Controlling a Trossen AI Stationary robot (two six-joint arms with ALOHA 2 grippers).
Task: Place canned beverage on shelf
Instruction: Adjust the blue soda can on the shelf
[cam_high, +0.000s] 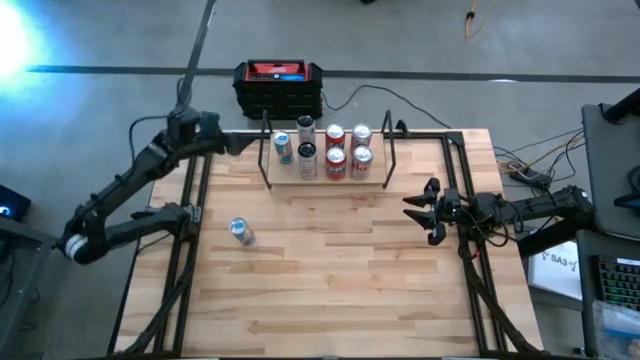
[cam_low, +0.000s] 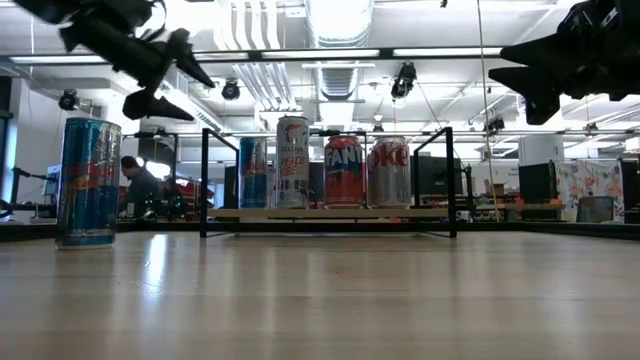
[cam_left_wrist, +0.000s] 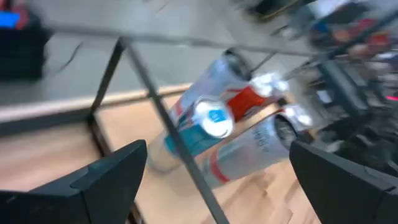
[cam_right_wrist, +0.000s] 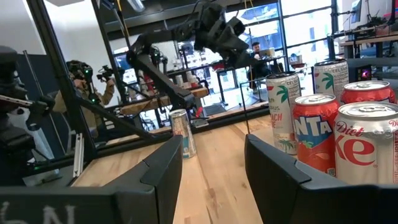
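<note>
A tall blue can (cam_high: 241, 232) (cam_low: 89, 181) stands upright on its base on the left half of the tabletop, touched by nothing. The shelf (cam_high: 325, 180) (cam_low: 330, 213), a light plank with black rod uprights, sits at the far middle and carries several upright cans (cam_high: 335, 150) (cam_left_wrist: 211, 118). My left gripper (cam_high: 245, 143) (cam_low: 165, 75) (cam_left_wrist: 217, 186) hangs open and empty above the far left of the table, left of the shelf and beyond the blue can. My right gripper (cam_high: 422, 215) (cam_right_wrist: 214, 162) rests at the right side, its fingers apart with nothing between them.
A black-and-red box (cam_high: 279, 85) stands on the floor beyond the table's far edge. Black frame rods (cam_high: 195, 230) run along both sides of the table. Bare wood lies between the blue can and my right gripper. A person (cam_low: 135, 185) sits in the room behind.
</note>
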